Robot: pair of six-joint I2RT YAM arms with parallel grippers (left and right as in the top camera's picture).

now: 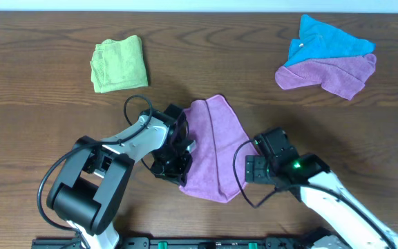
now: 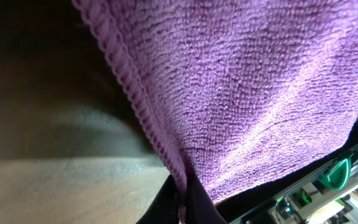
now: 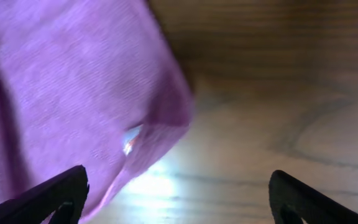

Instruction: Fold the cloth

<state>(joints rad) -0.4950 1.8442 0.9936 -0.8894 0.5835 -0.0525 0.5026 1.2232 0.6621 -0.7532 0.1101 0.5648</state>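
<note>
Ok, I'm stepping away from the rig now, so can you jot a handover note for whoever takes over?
Left claw: shut on the cloth at its left hemmed edge.
Right claw: open at the cloth's right edge, a corner near one finger, nothing gripped.
Cloth: rumpled on the table between the two arms. Green cloth back left, blue cloth over lavender cloth back right, all apart from the job.
Done: one side gripped; no neat fold yet.
Left: probably grip the right side, then fold it over and flatten.
</note>
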